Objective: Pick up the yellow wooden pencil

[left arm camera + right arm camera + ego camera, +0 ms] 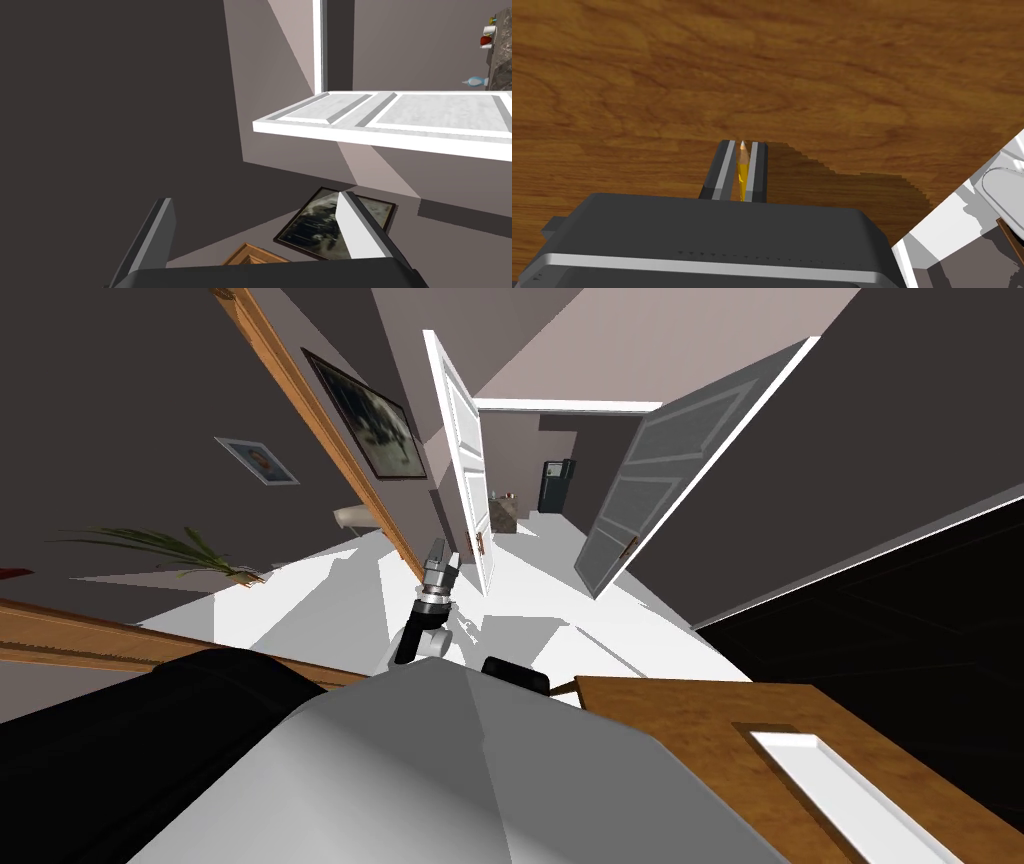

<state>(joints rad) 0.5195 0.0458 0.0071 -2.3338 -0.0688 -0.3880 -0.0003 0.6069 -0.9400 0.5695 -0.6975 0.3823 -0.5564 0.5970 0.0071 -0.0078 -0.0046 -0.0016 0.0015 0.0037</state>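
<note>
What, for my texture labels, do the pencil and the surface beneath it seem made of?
Pencil: likely wood, yellow-painted barrel, bare tan sharpened cone. Table top: probably wood or veneer, brown with flowing grain streaks, matte; no glare shows.

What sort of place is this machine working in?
Most likely a house: a framed picture, a leafy plant, a white panelled door standing open and a wooden table.

In even light the right gripper (743,146) and its pencil (741,175) threw a jagged shadow on the brown wood (812,75).
</note>
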